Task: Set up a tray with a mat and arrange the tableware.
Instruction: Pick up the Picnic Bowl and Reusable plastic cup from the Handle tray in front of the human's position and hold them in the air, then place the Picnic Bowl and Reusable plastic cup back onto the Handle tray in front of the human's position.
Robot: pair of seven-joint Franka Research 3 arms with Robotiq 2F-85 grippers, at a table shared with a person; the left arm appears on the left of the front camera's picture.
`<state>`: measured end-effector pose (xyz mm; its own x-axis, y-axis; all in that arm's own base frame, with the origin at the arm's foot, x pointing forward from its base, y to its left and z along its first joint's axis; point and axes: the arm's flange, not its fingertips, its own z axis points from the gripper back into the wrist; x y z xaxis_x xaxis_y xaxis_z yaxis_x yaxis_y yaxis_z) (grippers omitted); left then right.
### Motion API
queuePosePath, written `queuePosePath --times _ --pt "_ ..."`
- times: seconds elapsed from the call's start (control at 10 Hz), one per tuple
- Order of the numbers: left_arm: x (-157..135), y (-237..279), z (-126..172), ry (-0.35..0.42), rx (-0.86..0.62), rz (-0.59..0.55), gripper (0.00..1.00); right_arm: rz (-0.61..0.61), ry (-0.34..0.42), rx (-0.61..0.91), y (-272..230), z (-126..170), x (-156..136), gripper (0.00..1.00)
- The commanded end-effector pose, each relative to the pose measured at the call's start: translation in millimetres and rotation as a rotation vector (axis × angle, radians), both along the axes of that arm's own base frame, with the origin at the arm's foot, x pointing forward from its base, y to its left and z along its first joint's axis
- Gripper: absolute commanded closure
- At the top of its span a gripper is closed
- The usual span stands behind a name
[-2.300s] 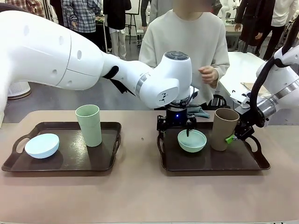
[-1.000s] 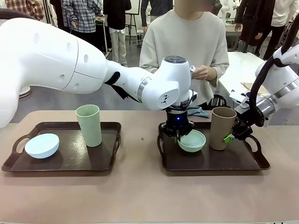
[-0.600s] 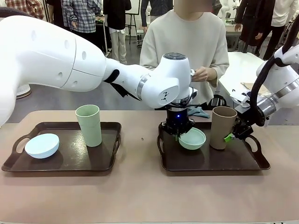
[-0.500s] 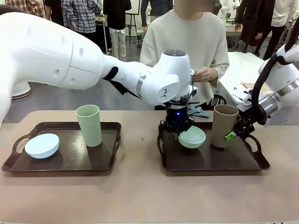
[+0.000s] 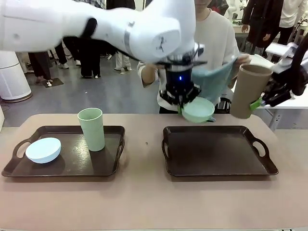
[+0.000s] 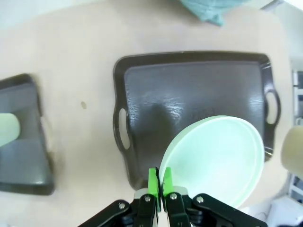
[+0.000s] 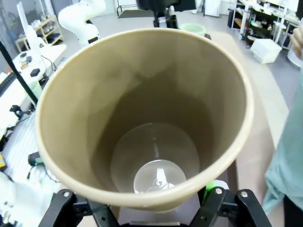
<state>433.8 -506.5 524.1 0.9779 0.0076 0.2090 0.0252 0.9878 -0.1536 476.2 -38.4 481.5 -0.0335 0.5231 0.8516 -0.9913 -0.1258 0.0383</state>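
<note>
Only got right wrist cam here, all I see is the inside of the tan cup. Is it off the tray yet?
Observer: Yes. In the front view the tan cup is in the air, gripped low on its wall by the right gripper, well above the right tray.
Operator: Left arm?
Observer: The left gripper is shut on the rim of the mint bowl, which is tilted and held above that tray.
Operator: Other tray?
Observer: On the left tray the pale green cup stands upright beside the pale blue bowl.
</note>
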Motion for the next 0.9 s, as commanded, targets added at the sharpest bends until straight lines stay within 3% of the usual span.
queuePosePath --times 0.0,0.1,0.2,0.3,0.8 --pt "-23.9 12.9 17.7 -0.031 -0.013 0.03 1.0 -0.019 0.021 0.0 11.5 12.3 -31.1 1.0" --pt "-32.5 14.1 29.4 -0.027 -0.008 0.044 1.0 -0.045 0.04 -0.009 10.5 17.0 -36.4 1.0" --pt "-10.0 3.6 22.8 -0.02 -0.017 0.002 1.0 -0.082 0.091 0.004 8.5 15.7 -30.9 1.0" --pt "-10.0 3.6 22.8 -0.02 -0.017 0.002 1.0 -0.014 -0.002 -0.005 7.2 28.1 -29.8 1.0" --pt "-10.0 3.6 22.8 -0.02 -0.017 0.002 1.0 -0.014 -0.002 -0.005 7.2 28.1 -29.8 1.0"
